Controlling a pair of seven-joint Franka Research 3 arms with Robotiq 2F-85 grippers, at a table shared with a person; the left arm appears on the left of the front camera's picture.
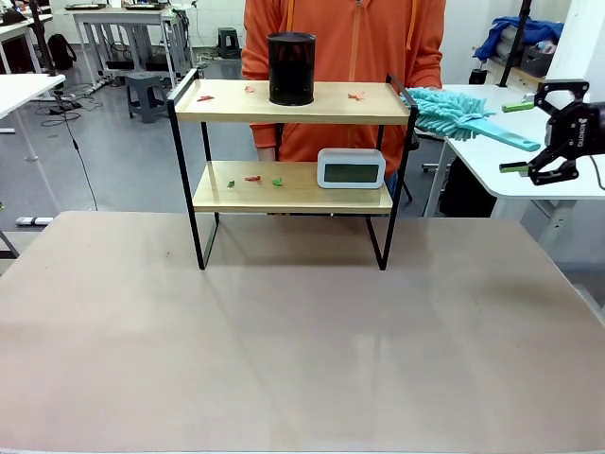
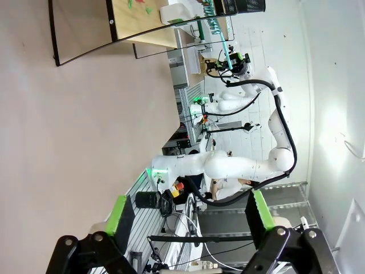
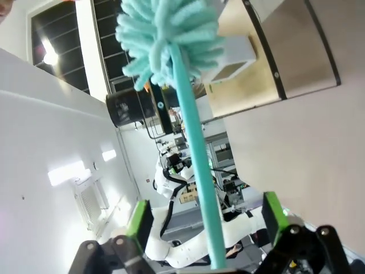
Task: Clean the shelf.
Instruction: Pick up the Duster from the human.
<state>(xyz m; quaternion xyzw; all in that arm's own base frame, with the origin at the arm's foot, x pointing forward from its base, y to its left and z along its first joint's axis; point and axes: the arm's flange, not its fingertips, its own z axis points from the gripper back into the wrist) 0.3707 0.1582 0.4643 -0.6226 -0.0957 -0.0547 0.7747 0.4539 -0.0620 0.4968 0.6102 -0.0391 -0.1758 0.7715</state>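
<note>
The shelf (image 1: 293,197) stands at the far middle of the beige table, and its lower corner shows in the left wrist view (image 2: 142,25). Red scraps (image 1: 252,178) lie on both boards, and green ones on the lower board. A black cylinder (image 1: 291,68) stands on the top board and a digital clock (image 1: 351,168) on the lower one. A teal duster (image 1: 454,115) juts out to the right of the top board. Its handle (image 3: 197,160) runs between the open fingers of my right gripper (image 1: 516,138) (image 3: 206,216), which are not closed on it. My left gripper (image 2: 188,214) is open with nothing in it.
A person in an orange top (image 1: 345,38) stands right behind the shelf. A white table (image 1: 492,165) lies below my right gripper, and another white table (image 1: 24,87) is at the far left. The wide beige tabletop (image 1: 284,331) in front of the shelf is bare.
</note>
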